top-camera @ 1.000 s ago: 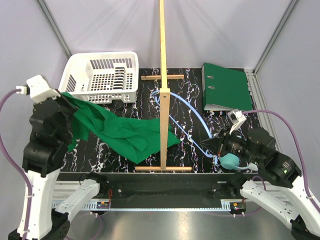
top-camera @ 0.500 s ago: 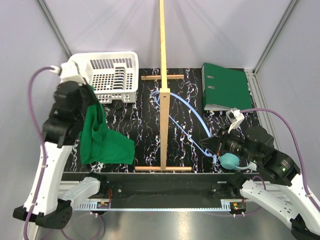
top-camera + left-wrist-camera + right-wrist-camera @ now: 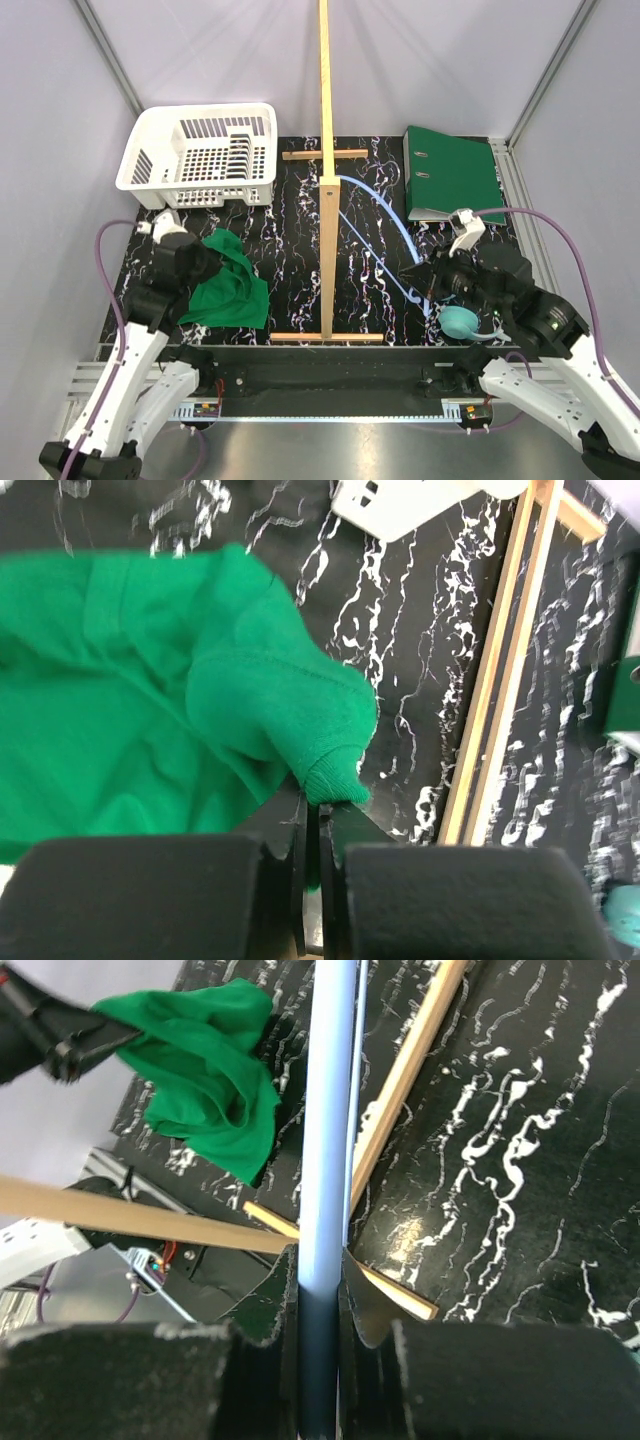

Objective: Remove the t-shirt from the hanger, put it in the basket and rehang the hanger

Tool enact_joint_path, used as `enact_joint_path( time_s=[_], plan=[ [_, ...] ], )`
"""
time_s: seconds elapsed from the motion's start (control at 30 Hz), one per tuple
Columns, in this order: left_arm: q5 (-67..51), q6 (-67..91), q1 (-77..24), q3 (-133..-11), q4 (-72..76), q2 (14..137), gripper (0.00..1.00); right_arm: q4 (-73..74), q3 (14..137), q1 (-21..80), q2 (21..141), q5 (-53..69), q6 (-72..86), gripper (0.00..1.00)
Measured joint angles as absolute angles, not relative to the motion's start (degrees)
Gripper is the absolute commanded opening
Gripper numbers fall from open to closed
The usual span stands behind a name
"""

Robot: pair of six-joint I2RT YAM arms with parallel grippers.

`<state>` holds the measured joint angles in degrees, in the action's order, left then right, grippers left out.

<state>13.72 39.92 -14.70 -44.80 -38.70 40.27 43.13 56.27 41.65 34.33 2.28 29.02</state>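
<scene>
The white basket (image 3: 200,158) stands at the far left of the worktop (image 3: 290,235), and its slotted walls and ribbed floor show white all over. The t-shirt (image 3: 232,292) is not in it. It lies outside, on the worktop in front of the basket's near wall. At the far right corner a green binder (image 3: 455,175) lies flat and closed.

The t-shirt is a bunched green heap near the front edge, left of the wooden pole stand (image 3: 326,120). My left jaws are together and pinched on it. In my left wrist view a ribbed edge of the cloth, a cuff or hem, runs down into the narrow slit between my two dark fingers (image 3: 140,890). The rest of the fabric spreads away above and to the left of them. From above, those jaws sit at the heap's far left side, touching it.

The hanger (image 3: 385,207) is on the other side of the stand, its thin light-blue arms curving over the worktop, well apart from the t-shirt. My right jaws are clamped on it. In my right wrist view the blue bar runs straight up from between my fingers, which stand only as far apart as the bar is thick. In that same view the green cloth shows at the upper left, beyond the stand's base bars, gripped by my left jaws. I cannot make out the hanger's hook.
</scene>
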Motion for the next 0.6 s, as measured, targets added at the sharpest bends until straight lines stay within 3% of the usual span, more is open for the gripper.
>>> enact_joint_path(
  time_s=[0.13,0.2,0.23,0.27,0.33,0.37,0.6],
  plan=[
    [14.2,45.5,-14.0,-39.8,-39.0,37.0,0.01,43.1,58.2,41.6,38.2,0.7,28.9,0.0],
    [15.7,48.7,-13.4,-38.6,-40.3,36.9,0.19,43.1,59.5,41.6,40.0,-0.1,28.7,0.0],
    [17.3,50.4,-13.0,-38.3,-41.5,36.8,0.31,43.1,60.2,41.6,40.8,-0.6,28.6,0.0],
    [19.1,51.9,-12.6,-38.2,-42.6,36.2,0.55,43.1,60.9,41.6,41.6,-0.9,28.5,0.0],
    [22.5,53.9,-11.7,-38.1,-44.8,34.3,0.89,43.1,62.6,41.6,43.0,-1.2,28.5,0.0],
    [24.0,54.5,-11.3,-38.1,-45.4,33.3,0.99,43.0,63.4,41.6,43.6,-1.4,28.5,0.0],
    [29.1,54.7,-10.4,-41.1,-48.9,31.3,0.99,42.5,66.3,41.6,46.3,-3.8,28.4,0.0]
  ],
)
